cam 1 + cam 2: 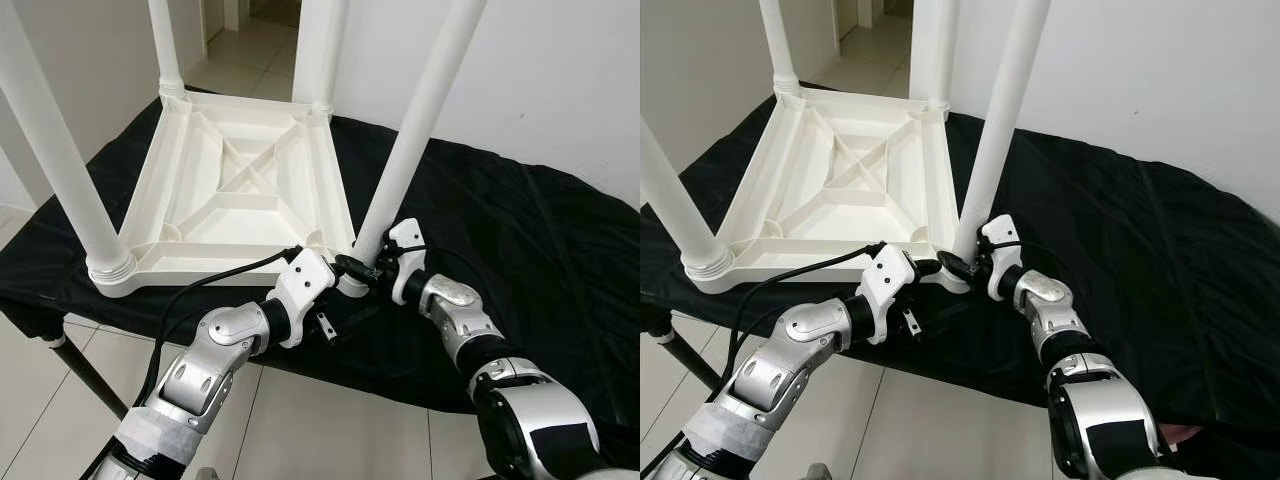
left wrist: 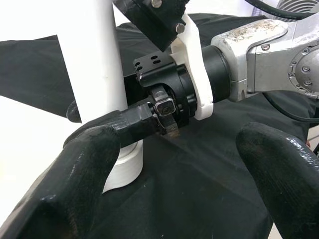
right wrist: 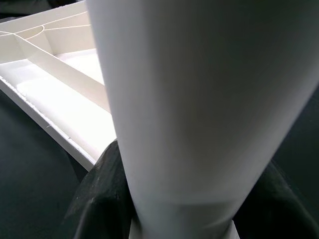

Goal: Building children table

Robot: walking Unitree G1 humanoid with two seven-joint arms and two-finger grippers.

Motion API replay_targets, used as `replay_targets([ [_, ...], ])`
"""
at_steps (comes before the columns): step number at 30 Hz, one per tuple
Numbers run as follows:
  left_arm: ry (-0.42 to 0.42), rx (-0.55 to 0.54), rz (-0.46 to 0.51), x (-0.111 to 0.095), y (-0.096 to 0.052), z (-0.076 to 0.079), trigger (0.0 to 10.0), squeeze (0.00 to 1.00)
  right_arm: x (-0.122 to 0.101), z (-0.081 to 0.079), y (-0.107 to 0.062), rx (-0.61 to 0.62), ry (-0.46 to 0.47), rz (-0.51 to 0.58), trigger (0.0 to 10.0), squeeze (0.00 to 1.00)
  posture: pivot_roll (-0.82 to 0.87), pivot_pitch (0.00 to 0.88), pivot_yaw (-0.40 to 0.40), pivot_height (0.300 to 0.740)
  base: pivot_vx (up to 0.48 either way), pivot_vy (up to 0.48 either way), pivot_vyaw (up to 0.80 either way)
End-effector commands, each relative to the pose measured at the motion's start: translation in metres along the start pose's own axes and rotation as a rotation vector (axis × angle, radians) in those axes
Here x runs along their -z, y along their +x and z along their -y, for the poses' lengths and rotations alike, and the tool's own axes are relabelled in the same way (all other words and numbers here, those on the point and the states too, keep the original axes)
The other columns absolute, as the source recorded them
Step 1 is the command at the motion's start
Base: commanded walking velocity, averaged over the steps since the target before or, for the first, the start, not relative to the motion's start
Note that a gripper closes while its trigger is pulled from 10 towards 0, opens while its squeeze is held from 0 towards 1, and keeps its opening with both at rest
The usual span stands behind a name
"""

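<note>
Lying upside down on the black-draped desk, the white plastic children's tabletop exposes its corner sockets; the right end effector clasps the near white tubular leg at its base, seemingly seating it; the left end effector waits beside, fingers spread.

The scene is viewed by both eye cameras from above, looking forward and down onto the upturned white plastic children's table lying on the black cloth-covered table; almost the same area is shared, slightly shifted sideways. The white round plastic leg at the near corner is seen close by the left wrist camera, across the right claw. The same leg is faced by the right wrist camera at very near range.
</note>
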State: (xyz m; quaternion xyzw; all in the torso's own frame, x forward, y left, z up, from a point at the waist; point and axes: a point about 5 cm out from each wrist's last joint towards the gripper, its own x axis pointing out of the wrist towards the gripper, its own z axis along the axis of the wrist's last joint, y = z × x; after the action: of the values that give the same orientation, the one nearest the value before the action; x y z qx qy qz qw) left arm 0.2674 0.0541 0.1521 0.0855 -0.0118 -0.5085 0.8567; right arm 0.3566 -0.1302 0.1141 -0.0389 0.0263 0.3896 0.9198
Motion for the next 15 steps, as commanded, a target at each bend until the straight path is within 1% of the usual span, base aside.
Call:
replay_targets([
  [1,0.002,-0.004,0.000,0.000,0.002,-0.001,10.0,0.00,0.014,0.000,-0.007,0.023,0.016,-0.050,6.3,0.00,0.03,0.000,-0.106,0.740,0.000,0.000,0.00],
  [3,0.002,-0.002,0.000,0.000,0.002,-0.001,10.0,0.00,0.015,0.000,-0.007,0.037,0.017,-0.048,6.3,0.00,0.03,0.000,-0.106,0.740,0.000,0.000,0.00],
  [4,0.001,0.000,0.000,0.000,0.002,-0.001,10.0,0.00,0.015,0.000,-0.008,0.059,0.018,-0.038,10.0,0.00,0.02,0.000,-0.096,0.740,0.000,0.000,0.00],
  [5,0.000,0.001,0.000,0.000,0.002,-0.001,10.0,0.00,0.015,0.000,-0.007,0.085,0.016,-0.035,10.0,0.00,0.02,0.000,-0.095,0.740,0.000,0.000,0.00],
  [6,0.000,0.001,0.000,0.000,0.002,-0.001,10.0,0.00,0.015,0.000,-0.007,0.085,0.016,-0.035,10.0,0.00,0.02,0.000,-0.095,0.740,0.000,0.000,0.00],
  [9,-0.004,0.007,-0.001,0.001,0.003,0.001,10.0,0.00,0.016,-0.001,-0.003,0.223,-0.014,-0.050,10.0,0.00,0.02,0.000,-0.095,0.740,0.000,0.000,0.00],
  [11,-0.004,0.007,-0.001,0.001,0.003,0.001,10.0,0.00,0.016,-0.001,-0.003,0.223,-0.014,-0.050,10.0,0.00,0.02,0.000,-0.095,0.740,0.000,0.000,0.00],
  [12,-0.005,0.008,0.000,0.000,0.003,0.001,10.0,0.00,0.015,-0.001,-0.001,0.260,-0.022,-0.052,10.0,0.00,0.01,0.000,-0.092,0.740,0.000,0.000,0.00],
  [13,-0.005,0.008,0.000,0.000,0.003,0.001,10.0,0.00,0.015,-0.001,-0.001,0.260,-0.022,-0.052,10.0,0.00,0.01,0.000,-0.092,0.740,0.000,0.000,0.00],
  [15,-0.006,0.010,-0.001,0.000,0.003,0.001,10.0,0.00,0.014,-0.001,0.003,0.373,0.029,-0.042,10.0,0.00,0.01,0.000,-0.092,0.740,0.000,0.000,0.00],
])
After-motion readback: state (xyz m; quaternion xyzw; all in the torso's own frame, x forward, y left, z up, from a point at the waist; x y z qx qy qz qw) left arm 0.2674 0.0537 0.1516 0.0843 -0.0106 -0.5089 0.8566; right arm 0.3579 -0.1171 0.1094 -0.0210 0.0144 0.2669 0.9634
